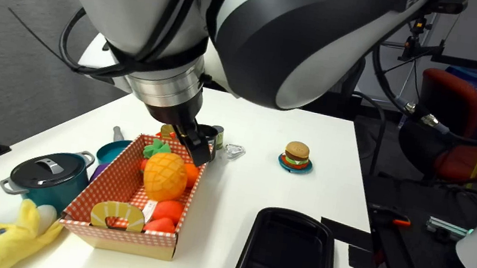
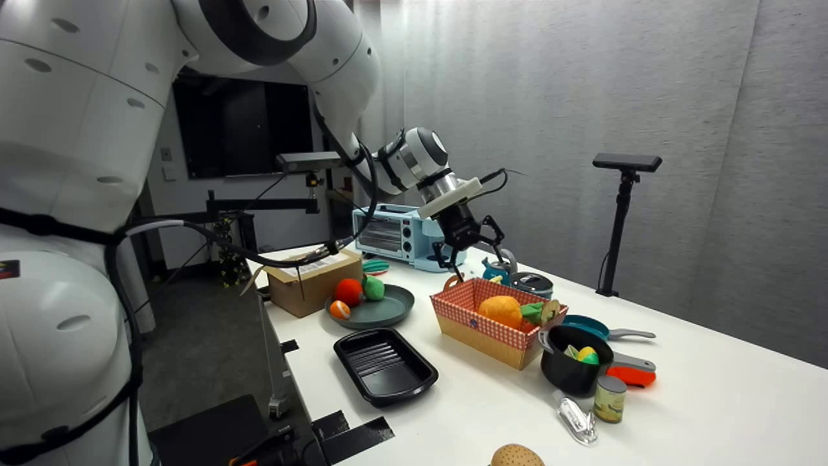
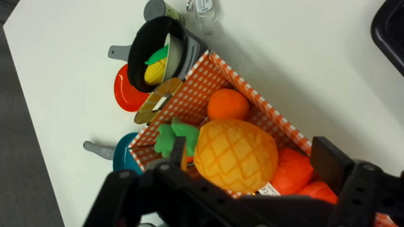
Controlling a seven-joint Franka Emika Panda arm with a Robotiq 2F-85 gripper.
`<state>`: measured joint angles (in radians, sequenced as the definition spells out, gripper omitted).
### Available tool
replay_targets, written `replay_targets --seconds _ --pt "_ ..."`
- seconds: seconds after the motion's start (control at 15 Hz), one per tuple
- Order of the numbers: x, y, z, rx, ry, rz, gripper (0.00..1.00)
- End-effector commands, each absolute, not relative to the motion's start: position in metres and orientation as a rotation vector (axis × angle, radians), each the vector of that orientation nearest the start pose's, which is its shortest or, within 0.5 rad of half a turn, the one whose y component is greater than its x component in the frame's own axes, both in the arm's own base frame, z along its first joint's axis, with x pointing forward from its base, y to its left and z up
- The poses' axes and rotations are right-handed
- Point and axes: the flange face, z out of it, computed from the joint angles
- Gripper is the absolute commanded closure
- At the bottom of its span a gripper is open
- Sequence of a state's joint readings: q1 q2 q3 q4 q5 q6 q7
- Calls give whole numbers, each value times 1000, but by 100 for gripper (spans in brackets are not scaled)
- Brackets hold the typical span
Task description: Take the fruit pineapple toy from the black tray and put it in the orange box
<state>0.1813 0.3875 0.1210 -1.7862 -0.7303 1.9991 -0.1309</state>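
Note:
The pineapple toy, orange-yellow with green leaves, lies in the orange box in both exterior views (image 1: 165,177) (image 2: 500,312) and in the wrist view (image 3: 235,156). The orange box (image 1: 131,237) has checked walls, also seen in an exterior view (image 2: 482,332) and the wrist view (image 3: 271,112). The black tray (image 1: 286,259) holds nothing visible; it shows in an exterior view (image 2: 388,372), and its corner in the wrist view (image 3: 383,41). My gripper (image 2: 470,246) is open and empty above the box. In the wrist view its fingers (image 3: 249,149) are wide apart, not touching the pineapple.
In the box lie an orange ball fruit (image 3: 228,104) and red toys (image 3: 292,170). A black pot (image 2: 576,359), can (image 2: 610,399) and teal pan (image 2: 585,325) stand by one end. A teal pot (image 1: 50,177), yellow plush (image 1: 17,238), burger (image 1: 296,155) and grey plate (image 2: 381,312) are nearby.

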Motion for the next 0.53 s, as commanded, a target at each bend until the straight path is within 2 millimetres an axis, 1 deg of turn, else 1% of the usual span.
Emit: replay_targets --seconds 0.0,0.07,0.2,0.47 --pt "586 141 350 2503 921 -227 0" --pt "607 150 341 2424 958 -177 0" --pt "597 147 344 2472 932 -210 0" --pt "593 144 344 2478 926 -220 0"
